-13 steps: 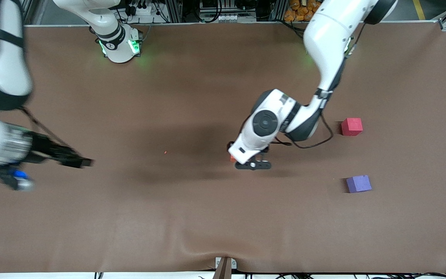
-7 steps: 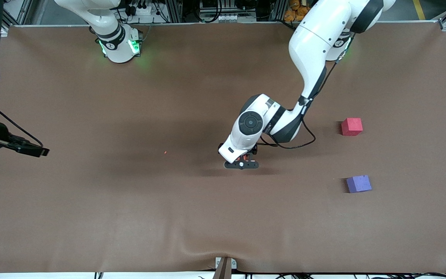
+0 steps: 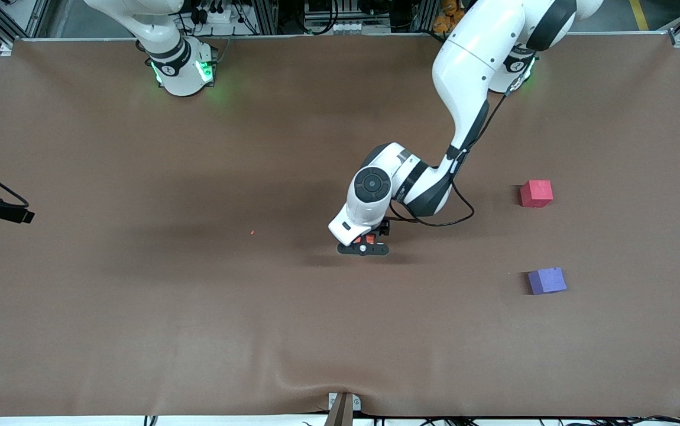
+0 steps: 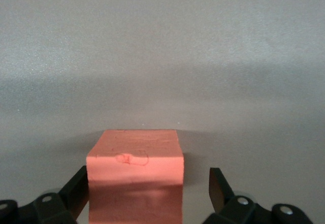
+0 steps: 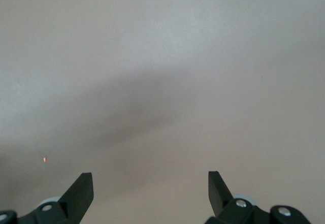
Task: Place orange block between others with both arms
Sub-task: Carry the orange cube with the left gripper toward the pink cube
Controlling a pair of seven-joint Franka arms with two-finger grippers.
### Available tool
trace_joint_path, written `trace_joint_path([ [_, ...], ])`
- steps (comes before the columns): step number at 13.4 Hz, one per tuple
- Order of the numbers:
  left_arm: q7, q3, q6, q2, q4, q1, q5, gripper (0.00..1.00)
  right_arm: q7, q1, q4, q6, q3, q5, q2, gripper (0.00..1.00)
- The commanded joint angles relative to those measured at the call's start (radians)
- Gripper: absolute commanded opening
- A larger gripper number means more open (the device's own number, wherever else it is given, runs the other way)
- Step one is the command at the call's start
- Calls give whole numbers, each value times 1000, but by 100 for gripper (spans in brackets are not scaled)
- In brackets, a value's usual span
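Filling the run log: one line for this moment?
left gripper: open around orange block | right gripper: open, waiting | red-pink cube, purple-blue cube: untouched

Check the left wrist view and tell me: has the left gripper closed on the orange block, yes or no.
No: the left gripper is open around the orange block, with a clear gap between the block and one finger.

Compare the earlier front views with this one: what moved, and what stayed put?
The right gripper pulled back toward its arm's end of the table, jaws open and holding nothing. The left gripper shifted sideways and settled open around the orange block, not yet closed on it. The red-pink cube and purple-blue cube stayed put.
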Motion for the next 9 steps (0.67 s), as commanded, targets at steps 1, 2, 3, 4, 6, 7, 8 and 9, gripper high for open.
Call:
trace_joint_path([
  [1,-14,10,4,20,25,-10,17,92,-2,-18,-38,-46,75,-25,-67,100],
  [2,-14,10,3,20,23,-10,15,84,1,-18,-38,-65,102,-26,-85,100],
  [3,-16,10,3,18,23,-10,15,79,2,-18,-46,-71,112,-26,-103,100],
  [4,-17,10,1,17,23,-10,14,71,5,-19,-69,-70,123,-26,-128,100],
  [6,-54,10,0,17,23,-9,12,43,6,-24,-116,-70,126,-23,-163,100],
  [7,-68,10,0,17,23,-10,12,25,6,-27,-133,-70,128,-23,-176,100],
  [8,-70,10,0,14,23,-6,11,5,7,-29,-150,-68,128,-20,-183,100],
  [9,-71,10,-6,6,23,1,9,0,7,-30,-158,-66,128,-17,-185,100],
])
